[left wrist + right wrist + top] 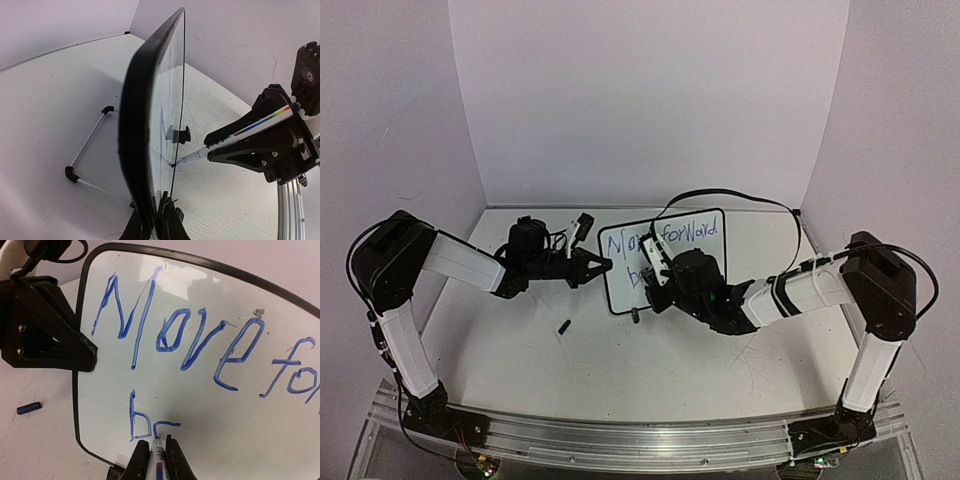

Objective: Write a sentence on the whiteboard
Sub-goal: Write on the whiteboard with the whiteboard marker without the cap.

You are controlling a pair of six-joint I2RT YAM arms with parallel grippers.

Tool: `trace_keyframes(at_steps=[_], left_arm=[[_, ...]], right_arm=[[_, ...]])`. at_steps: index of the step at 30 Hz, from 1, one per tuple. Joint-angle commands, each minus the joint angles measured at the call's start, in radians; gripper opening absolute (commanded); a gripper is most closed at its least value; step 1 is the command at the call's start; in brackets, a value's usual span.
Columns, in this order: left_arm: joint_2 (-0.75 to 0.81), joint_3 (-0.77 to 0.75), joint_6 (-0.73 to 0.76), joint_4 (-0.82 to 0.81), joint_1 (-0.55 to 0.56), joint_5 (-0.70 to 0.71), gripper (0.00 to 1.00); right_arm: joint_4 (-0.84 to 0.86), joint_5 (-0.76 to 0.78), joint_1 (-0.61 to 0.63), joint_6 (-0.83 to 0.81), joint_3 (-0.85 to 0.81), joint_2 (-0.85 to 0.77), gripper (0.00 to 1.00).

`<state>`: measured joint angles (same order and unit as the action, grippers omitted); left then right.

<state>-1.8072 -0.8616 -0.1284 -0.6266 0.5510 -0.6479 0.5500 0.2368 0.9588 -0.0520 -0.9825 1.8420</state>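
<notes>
Whiteboard [620, 278], one only, stood tilted back near the middle of the table [620, 380], between the two arms, leaning on its wire stand [87, 150]. One small black foot [637, 316] showed at its lower edge in the top view.

The left gripper [604, 265] was closed on the whiteboard's left edge, one finger on the front face and one on the back. The right gripper [157, 456] was closed around a single marker [158, 460], which lay lengthwise between its two fingers. The marker's tip touched the board's front face.

The sentence [190, 340] was in blue marker and ran in two lines. The upper line held two words, "Move" and "forward". In the right wrist view the second word was cut off by the frame edge. The lower line held one finished letter, "b", and one part-drawn stroke beside it, ending where the marker tip rested.

One small dark cap [563, 326] lay on its side on the table, near the board's lower left corner and apart from it.
</notes>
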Motion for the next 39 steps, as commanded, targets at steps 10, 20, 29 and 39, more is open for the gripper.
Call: trace_keyframes(at_steps=[10,20,29,39], left_arm=[[0.005,-0.001,0.078,0.063,-0.017,0.162,0.0],[0.006,0.0,0.081,0.064,-0.017,0.163,0.0],[0.006,0.0,0.082,0.066,-0.017,0.163,0.0],[0.002,0.0,0.084,0.066,-0.016,0.163,0.0]], right_arm=[[0.019,0.113,-0.003,-0.003,-0.005,-0.013,0.0],[0.045,0.147,-0.009,-0.039,-0.038,-0.017,0.0],[0.057,0.147,-0.009,-0.075,-0.063,-0.01,0.0],[0.063,0.121,-0.009,-0.084,-0.078,-0.001,0.0]])
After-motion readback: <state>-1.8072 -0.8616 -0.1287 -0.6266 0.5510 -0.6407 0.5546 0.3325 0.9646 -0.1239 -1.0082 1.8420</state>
